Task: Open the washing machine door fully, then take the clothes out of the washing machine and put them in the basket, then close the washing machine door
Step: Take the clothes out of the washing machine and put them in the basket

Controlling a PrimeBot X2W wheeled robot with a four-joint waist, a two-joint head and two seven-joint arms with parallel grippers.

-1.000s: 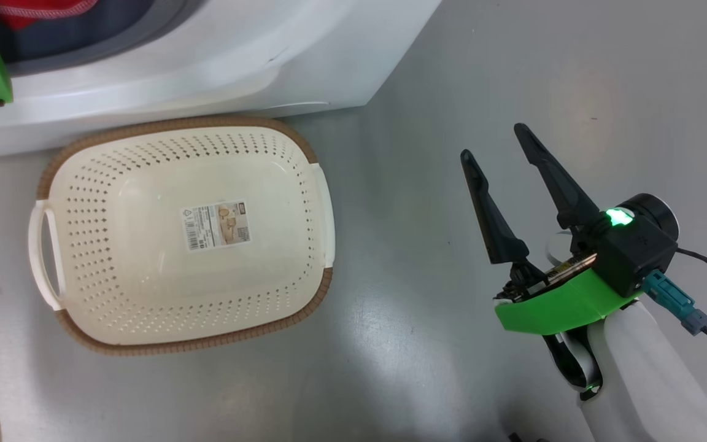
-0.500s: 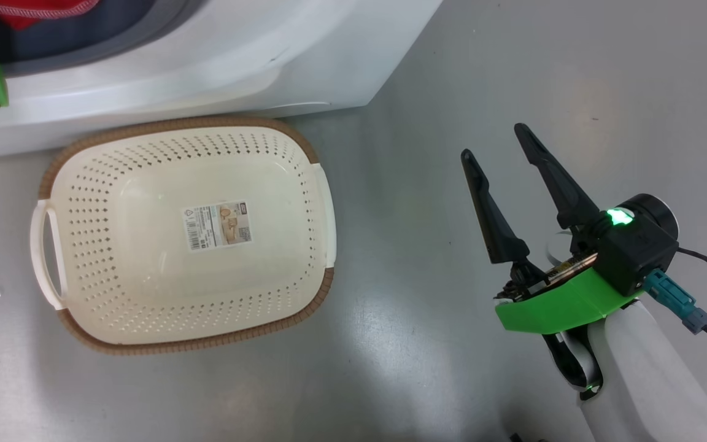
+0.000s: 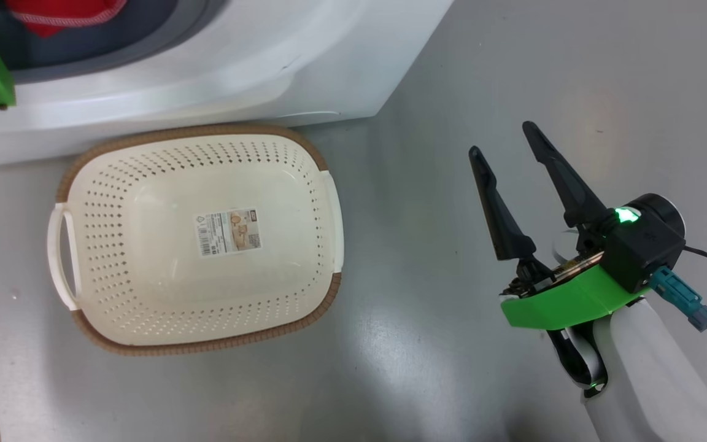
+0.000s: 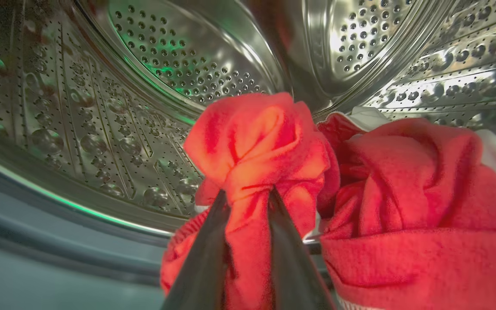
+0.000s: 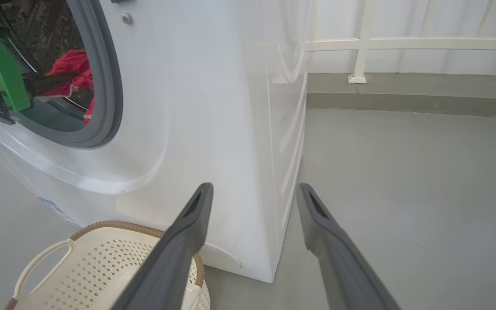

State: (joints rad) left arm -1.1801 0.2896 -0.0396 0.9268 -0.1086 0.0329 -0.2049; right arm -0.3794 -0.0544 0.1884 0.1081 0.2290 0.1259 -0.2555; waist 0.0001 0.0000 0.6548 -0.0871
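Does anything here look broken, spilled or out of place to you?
Nothing stands out. The basket sits upright and empty on the floor in front of the washing machine. The red clothes are in the drum, one bunch pinched by the left gripper. The right gripper hangs open above the floor.

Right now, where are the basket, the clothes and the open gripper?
basket [image 3: 114,258]: head view, perforated side wall.
clothes [image 4: 252,142]: left wrist view, bunched red fold.
right gripper [image 3: 501,138]: head view, between its fingertips.
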